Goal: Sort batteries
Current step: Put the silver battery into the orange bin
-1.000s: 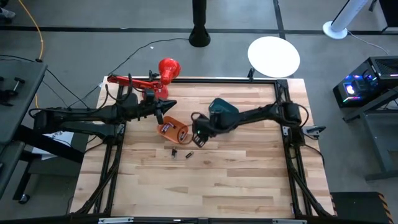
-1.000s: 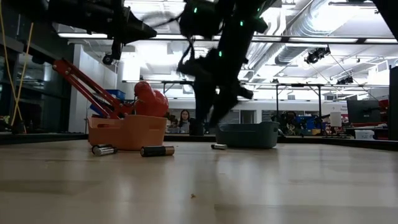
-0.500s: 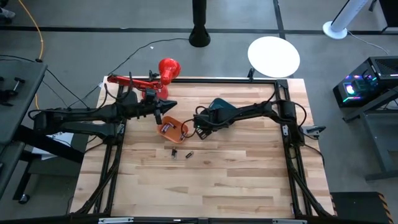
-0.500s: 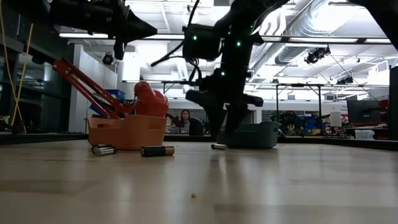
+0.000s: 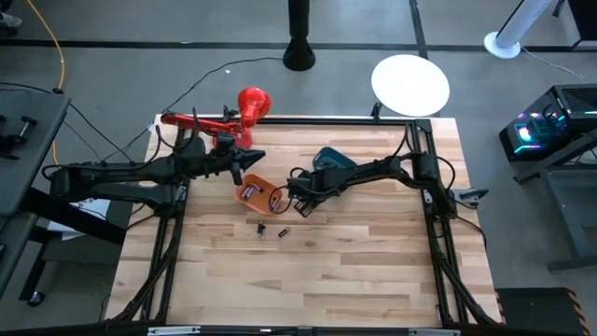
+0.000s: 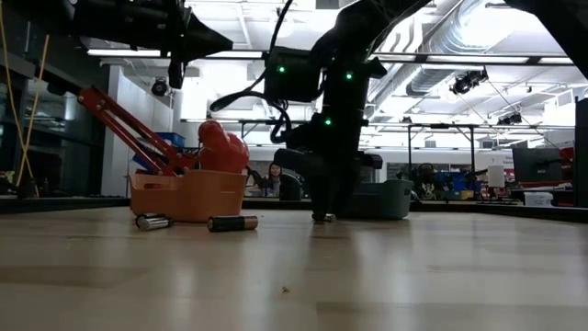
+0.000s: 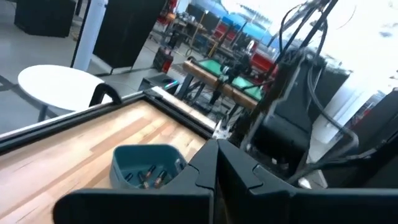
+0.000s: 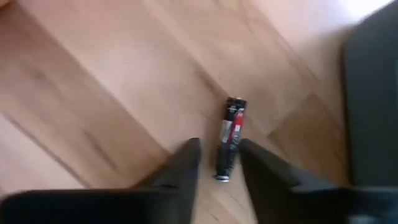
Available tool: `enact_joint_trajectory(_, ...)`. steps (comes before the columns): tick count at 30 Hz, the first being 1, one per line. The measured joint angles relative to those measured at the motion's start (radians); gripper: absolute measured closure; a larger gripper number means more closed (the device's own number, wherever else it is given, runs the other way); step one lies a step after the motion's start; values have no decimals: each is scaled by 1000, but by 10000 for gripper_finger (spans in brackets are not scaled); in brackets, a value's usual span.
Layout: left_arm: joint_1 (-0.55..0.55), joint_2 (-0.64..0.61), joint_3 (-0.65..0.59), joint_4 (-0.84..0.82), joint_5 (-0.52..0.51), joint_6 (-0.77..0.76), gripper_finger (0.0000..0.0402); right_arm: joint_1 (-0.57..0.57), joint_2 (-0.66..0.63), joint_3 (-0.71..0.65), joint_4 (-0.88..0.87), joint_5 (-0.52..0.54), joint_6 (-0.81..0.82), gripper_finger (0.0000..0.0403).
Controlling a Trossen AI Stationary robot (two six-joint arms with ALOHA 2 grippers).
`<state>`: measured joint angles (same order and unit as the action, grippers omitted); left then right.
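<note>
Both right gripper (image 8: 219, 163) jaws astride battery (image 8: 230, 138).

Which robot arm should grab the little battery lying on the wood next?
The right one, probably. The right gripper is low over the table with its open fingers on either side of the battery. The left gripper is raised by the orange bin, away from it.

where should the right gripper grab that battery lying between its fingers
Grip the battery across its middle, coming straight down from above. It lies flat on the wooden table, a slim cylinder with its length running between the right gripper fingers, which are open on either side. Closing on its round sides suits that pose better than its ends.
</note>
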<state>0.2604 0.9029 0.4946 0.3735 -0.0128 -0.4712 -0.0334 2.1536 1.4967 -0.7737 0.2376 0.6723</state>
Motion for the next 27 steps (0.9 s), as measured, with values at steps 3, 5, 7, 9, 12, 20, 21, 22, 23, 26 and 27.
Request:
enact_joint_trajectory(3,0,-5,0,50,0,-22,401,19,-10,-2,8,47,-49,378)
enact_joint_trajectory(5,0,-14,0,99,0,-23,401,25,-31,-6,7,43,-68,382)
enact_joint_trajectory(7,0,-31,1,138,-1,-23,402,24,-66,-12,1,26,-76,384)
enact_joint_trajectory(9,0,-54,2,170,-3,-23,402,25,-117,-11,66,15,-111,394)
enact_joint_trajectory(12,0,-96,2,173,-16,-23,401,25,-175,-5,211,-16,-140,393)
enact_joint_trajectory(20,0,-172,2,72,-50,-7,402,26,-125,-6,599,-155,-88,396)
enact_joint_trajectory(21,0,-176,2,56,-52,-9,401,26,-110,-7,630,-151,-86,394)
enact_joint_trajectory(22,0,-179,2,33,-53,-11,401,26,-102,-8,655,-151,-81,391)
enact_joint_trajectory(23,0,-179,2,20,-55,-15,401,26,-99,-8,663,-150,-66,387)
enact_joint_trajectory(26,-3,-180,2,-24,-56,-15,402,16,-102,-6,674,-164,-50,355)
enact_joint_trajectory(27,-7,-180,2,-39,-56,-15,401,13,-102,-6,670,-166,-60,339)
